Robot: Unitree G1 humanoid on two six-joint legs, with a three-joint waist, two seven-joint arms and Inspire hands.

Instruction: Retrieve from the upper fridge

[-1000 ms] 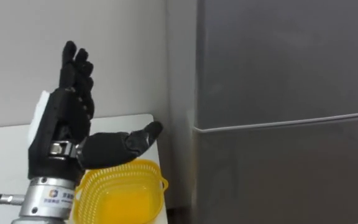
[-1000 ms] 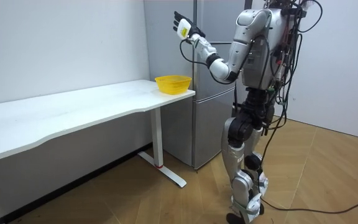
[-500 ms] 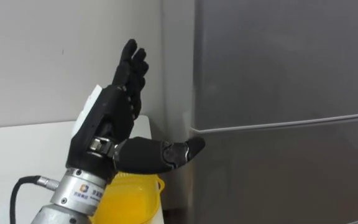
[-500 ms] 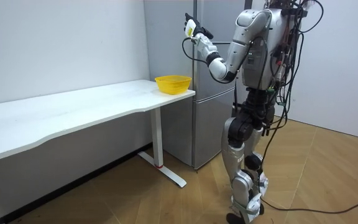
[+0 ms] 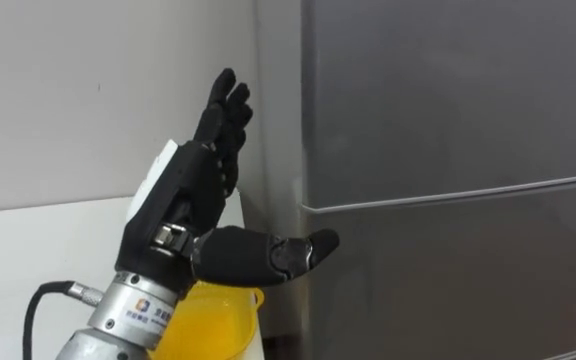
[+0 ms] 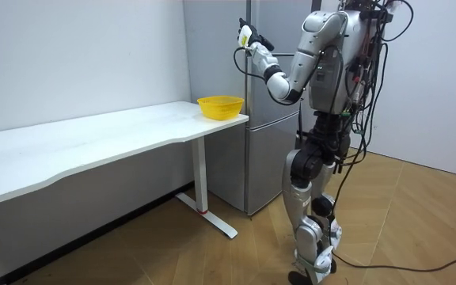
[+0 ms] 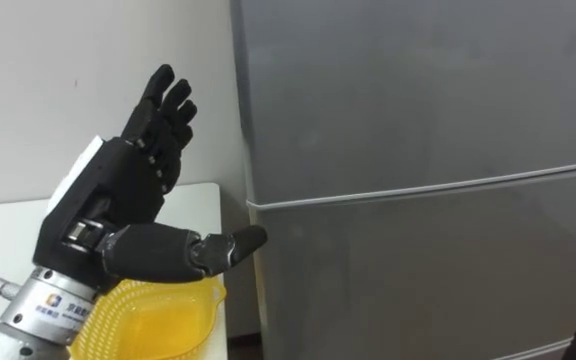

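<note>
since a second ago the left robot hand (image 5: 183, 200) has swung from above the tabletop (image 5: 38, 235) towards the fridge (image 5: 448, 120). its fingers are straight and apart, and its thumb tip is at the fridge's left edge just under the seam below the closed upper door (image 5: 438, 90). whether it touches is unclear. a yellow basket (image 5: 218, 320) sits on the tabletop corner beneath the hand.

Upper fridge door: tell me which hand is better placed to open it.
Left, I'd judge: the black left hand is raised open beside the left edge of the grey upper fridge door, thumb pointing toward it.
</note>
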